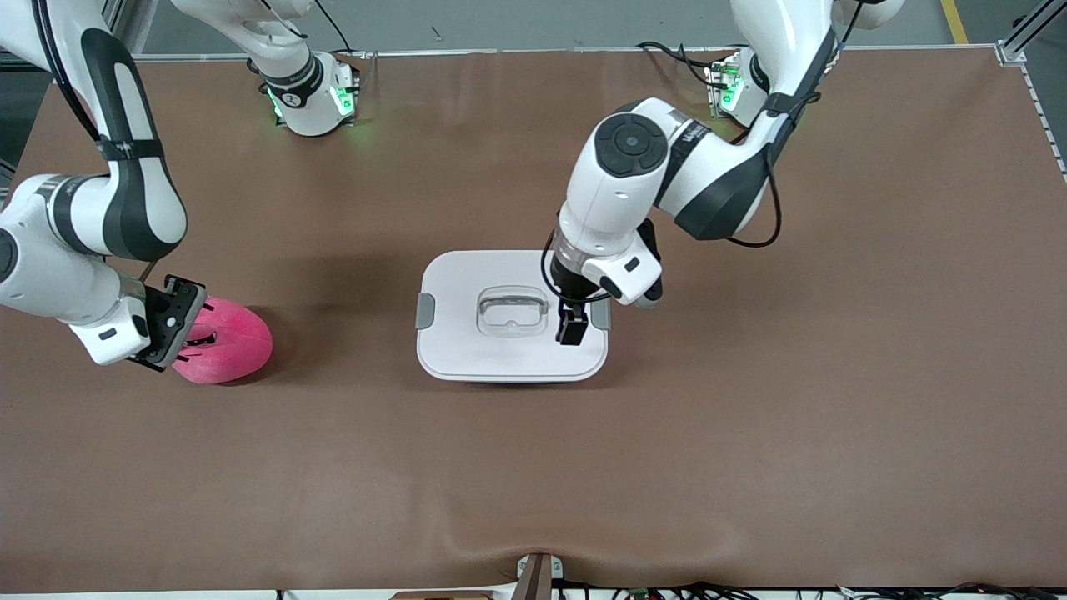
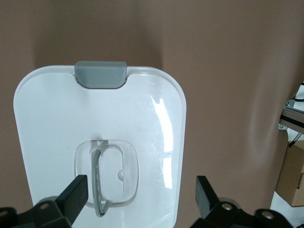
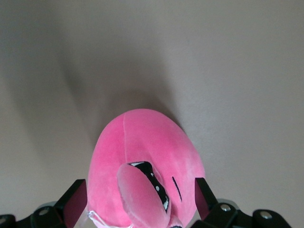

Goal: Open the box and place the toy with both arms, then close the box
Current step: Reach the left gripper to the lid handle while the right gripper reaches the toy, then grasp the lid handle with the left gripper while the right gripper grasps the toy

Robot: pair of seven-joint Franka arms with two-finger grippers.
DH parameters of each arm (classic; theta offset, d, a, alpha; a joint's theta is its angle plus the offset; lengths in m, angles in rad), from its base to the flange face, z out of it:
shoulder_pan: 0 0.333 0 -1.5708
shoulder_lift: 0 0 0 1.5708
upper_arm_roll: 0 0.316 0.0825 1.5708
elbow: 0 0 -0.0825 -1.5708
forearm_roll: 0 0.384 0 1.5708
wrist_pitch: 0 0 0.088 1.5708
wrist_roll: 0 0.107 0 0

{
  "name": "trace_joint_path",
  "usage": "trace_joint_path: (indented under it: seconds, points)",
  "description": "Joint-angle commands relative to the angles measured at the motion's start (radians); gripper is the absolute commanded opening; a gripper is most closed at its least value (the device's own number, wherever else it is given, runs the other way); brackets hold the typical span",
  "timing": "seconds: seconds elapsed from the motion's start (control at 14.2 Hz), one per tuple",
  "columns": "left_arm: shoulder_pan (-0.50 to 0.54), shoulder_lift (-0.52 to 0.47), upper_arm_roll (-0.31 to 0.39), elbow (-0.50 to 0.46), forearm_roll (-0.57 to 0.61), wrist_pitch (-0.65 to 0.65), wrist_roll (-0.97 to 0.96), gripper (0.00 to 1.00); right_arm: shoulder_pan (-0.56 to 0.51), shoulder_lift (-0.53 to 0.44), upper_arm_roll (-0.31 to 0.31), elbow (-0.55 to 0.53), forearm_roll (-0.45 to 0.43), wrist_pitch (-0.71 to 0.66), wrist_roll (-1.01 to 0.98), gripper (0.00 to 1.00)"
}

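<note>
The box stands mid-table, closed under its flat white lid (image 1: 467, 350), with a clear recessed handle (image 1: 511, 312) and a grey clip (image 1: 425, 310) toward the right arm's end. My left gripper (image 1: 572, 325) hangs open well above the lid, between the handle and the clip at the left arm's end. In the left wrist view the lid (image 2: 52, 123), the handle (image 2: 107, 178) and a clip (image 2: 101, 73) lie under the open left gripper (image 2: 140, 194). The pink plush toy (image 1: 229, 342) lies on the table toward the right arm's end. My right gripper (image 1: 179, 325) is open, its fingers flanking the toy (image 3: 142, 142) in the right wrist view (image 3: 141, 199).
A brown mat (image 1: 750, 417) covers the table. A small bracket (image 1: 533, 575) sits at the table's edge nearest the front camera. The left wrist view shows a cardboard box (image 2: 292, 180) and a metal frame off the table's side.
</note>
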Motion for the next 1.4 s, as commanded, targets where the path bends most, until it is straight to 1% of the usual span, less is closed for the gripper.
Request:
trace_joint_path:
  seconds: [0.0, 0.07, 0.14, 0.21, 0.28, 0.49, 0.7, 0.84, 1.12, 1.33]
  points:
    - [-0.131, 0.028, 0.116, 0.047, 0.022, -0.003, -0.044, 1.00, -0.019, 0.020, 0.006, 0.004, -0.017, 0.007, -0.033, 1.00]
    - [-0.171, 0.032, 0.145, 0.045, 0.020, -0.003, -0.050, 1.00, -0.022, 0.023, 0.006, 0.004, -0.017, 0.007, -0.035, 0.92]
    - [-0.189, 0.046, 0.162, 0.047, 0.020, -0.003, -0.067, 1.00, -0.022, 0.026, 0.006, 0.002, -0.015, 0.007, -0.035, 0.38]
    - [-0.193, 0.051, 0.164, 0.047, 0.020, -0.003, -0.080, 1.00, -0.024, 0.031, 0.006, 0.004, -0.015, 0.007, -0.035, 0.13]
    - [-0.193, 0.055, 0.162, 0.047, 0.019, -0.003, -0.080, 1.00, -0.033, 0.034, 0.006, 0.002, -0.015, 0.007, -0.035, 0.00]
    - [-0.217, 0.078, 0.164, 0.047, 0.020, -0.002, -0.084, 1.00, -0.041, 0.047, 0.008, 0.004, -0.015, 0.009, -0.035, 0.00]
    - [-0.219, 0.078, 0.161, 0.047, 0.019, 0.000, -0.082, 1.00, -0.039, 0.046, 0.008, 0.009, -0.012, 0.009, -0.035, 0.00]
    - [-0.219, 0.092, 0.156, 0.045, 0.017, 0.024, -0.082, 1.00, -0.038, 0.040, 0.009, 0.015, -0.003, 0.006, -0.035, 0.00]
    - [-0.229, 0.126, 0.153, 0.045, 0.013, 0.072, -0.097, 1.00, -0.019, 0.034, 0.009, 0.100, -0.003, -0.013, -0.017, 0.00]
    - [-0.231, 0.128, 0.152, 0.039, 0.011, 0.072, -0.093, 1.00, -0.006, 0.032, 0.013, 0.153, 0.000, -0.071, -0.007, 0.00]
